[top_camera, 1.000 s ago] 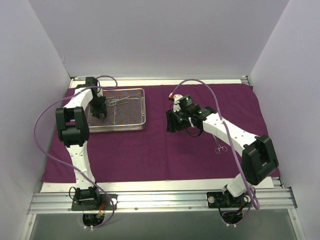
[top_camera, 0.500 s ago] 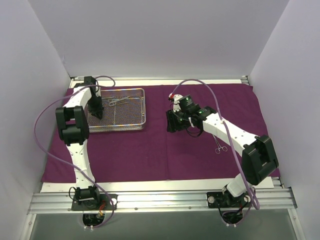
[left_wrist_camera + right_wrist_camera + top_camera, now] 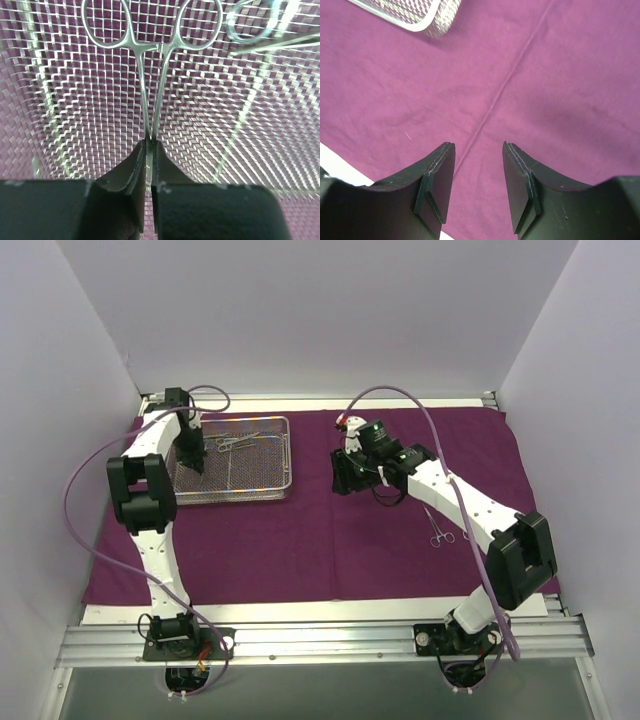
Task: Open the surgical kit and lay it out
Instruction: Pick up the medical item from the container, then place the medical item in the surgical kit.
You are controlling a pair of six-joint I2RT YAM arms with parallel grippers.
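The purple cloth wrap lies spread flat over the table. The wire-mesh tray stands on it at the back left, with steel instruments inside. My left gripper is inside the tray and shut on a ring-handled steel instrument, gripped by its tip end, rings pointing away. Another instrument shows at the upper right of the left wrist view. My right gripper is open and empty above bare cloth near the middle of the top view. One instrument lies on the cloth at the right.
White walls close in the back and both sides. A tray corner shows at the top left of the right wrist view. A crease runs across the cloth. The table's white front edge lies beyond the cloth.
My left gripper has moved toward the back of the tray. My right gripper has shifted a little toward the back and left.
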